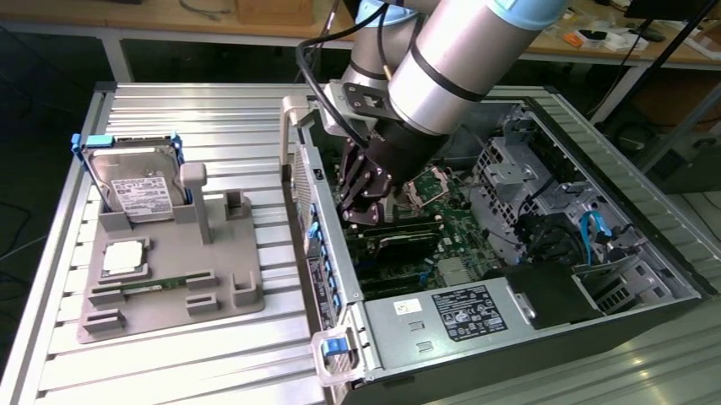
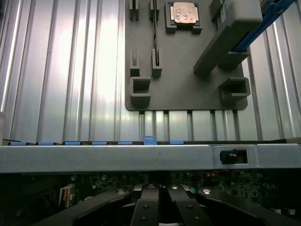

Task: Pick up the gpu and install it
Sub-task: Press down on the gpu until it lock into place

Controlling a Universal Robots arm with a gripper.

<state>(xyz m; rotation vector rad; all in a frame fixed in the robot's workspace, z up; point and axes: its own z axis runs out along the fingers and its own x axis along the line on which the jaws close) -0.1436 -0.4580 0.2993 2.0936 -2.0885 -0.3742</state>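
My gripper (image 1: 362, 216) is down inside the open computer case (image 1: 647, 221), over the motherboard. Its fingers are shut, and their tips meet the upper edge of the gpu (image 1: 397, 241), a thin dark card standing on the green board right under them. In the wrist view the shut fingers (image 2: 146, 211) sit just behind the case's grey side wall (image 2: 117, 158); the card itself is hidden below them.
A grey parts fixture (image 1: 169, 305) lies on the ribbed metal table at the exterior view's left, holding a silver hard drive (image 1: 133, 190), a processor (image 1: 124, 257) and a memory stick (image 1: 152, 285). Inside the case are a power supply (image 1: 451, 316) and drive cages (image 1: 518, 169).
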